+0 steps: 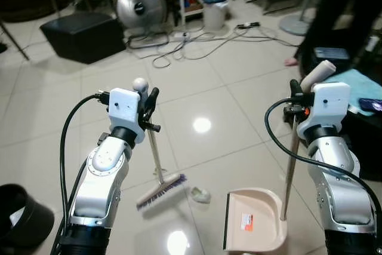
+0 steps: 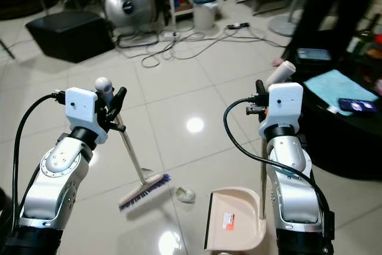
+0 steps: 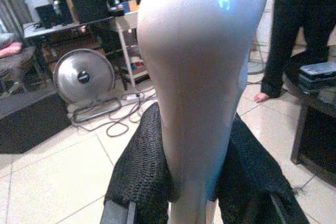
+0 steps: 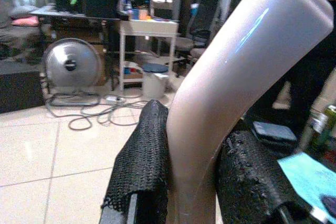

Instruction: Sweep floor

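My left gripper (image 1: 149,107) is shut on the pale handle of a broom (image 1: 156,158), whose thin metal shaft slants down to a purple-bristled head (image 1: 161,190) resting on the tiled floor. In the left wrist view the broom handle (image 3: 202,82) sits squeezed between the black fingers (image 3: 142,171). My right gripper (image 1: 296,97) is shut on the beige dustpan handle (image 4: 220,108); its rod drops to the beige dustpan (image 1: 253,219) standing on the floor. A small crumpled scrap of litter (image 1: 201,194) lies between the broom head and the dustpan.
A black box (image 1: 83,35), a round metal fan (image 1: 140,4) and tangled cables (image 1: 191,43) lie ahead. A white bin (image 1: 215,9) stands by a shelf. A person in dark trousers (image 1: 334,10) stands at right beside a dark table holding a teal cloth (image 1: 364,88). A black object (image 1: 18,216) sits at lower left.
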Controlling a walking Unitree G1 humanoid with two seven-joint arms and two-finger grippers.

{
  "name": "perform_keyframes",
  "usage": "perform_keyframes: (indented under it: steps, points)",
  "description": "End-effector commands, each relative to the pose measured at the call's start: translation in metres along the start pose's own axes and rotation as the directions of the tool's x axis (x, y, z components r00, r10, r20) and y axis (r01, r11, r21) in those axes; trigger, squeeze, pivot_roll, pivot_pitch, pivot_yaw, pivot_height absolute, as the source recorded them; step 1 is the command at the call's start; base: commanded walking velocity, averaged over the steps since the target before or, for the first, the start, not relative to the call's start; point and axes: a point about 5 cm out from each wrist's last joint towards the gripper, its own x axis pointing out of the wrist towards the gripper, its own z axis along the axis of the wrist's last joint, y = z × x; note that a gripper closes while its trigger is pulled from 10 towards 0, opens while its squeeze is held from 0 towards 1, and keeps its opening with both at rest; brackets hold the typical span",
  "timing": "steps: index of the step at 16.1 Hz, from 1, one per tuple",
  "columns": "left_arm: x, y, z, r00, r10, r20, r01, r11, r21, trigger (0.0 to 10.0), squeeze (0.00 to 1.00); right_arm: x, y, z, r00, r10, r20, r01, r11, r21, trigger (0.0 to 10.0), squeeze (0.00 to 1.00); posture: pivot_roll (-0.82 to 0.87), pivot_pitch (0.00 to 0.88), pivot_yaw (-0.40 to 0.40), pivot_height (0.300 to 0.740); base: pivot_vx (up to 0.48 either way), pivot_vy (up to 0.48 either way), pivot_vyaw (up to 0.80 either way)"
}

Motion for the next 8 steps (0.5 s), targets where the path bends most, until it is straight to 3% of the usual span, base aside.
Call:
perform_keyframes:
  steps: [1,5,8]
  points:
    - [-0.0003,0.0052,0.0077,0.999,0.023,0.041,-0.024,1.0,0.014,10.0,0.0,0.0038,0.0021,0.0115,0.999,0.017,0.05,-0.017,1.0,-0.016,10.0,0.0,0.0,0.016,0.073,0.74,0.352,0.0,0.0]
    - [-0.0006,0.0037,0.0067,0.999,0.02,0.039,-0.02,1.0,0.007,10.0,0.0,0.0035,0.0024,0.0111,0.999,0.018,0.051,-0.017,1.0,-0.019,10.0,0.0,0.0,0.011,0.073,0.74,0.362,0.0,0.8]
    - [0.0009,0.0035,0.007,0.999,0.008,0.04,-0.008,1.0,0.005,10.0,0.0,0.0028,-0.0013,0.0096,0.999,-0.008,0.046,0.008,1.0,0.003,10.0,0.0,-0.01,0.01,0.079,0.74,0.366,0.0,0.0]
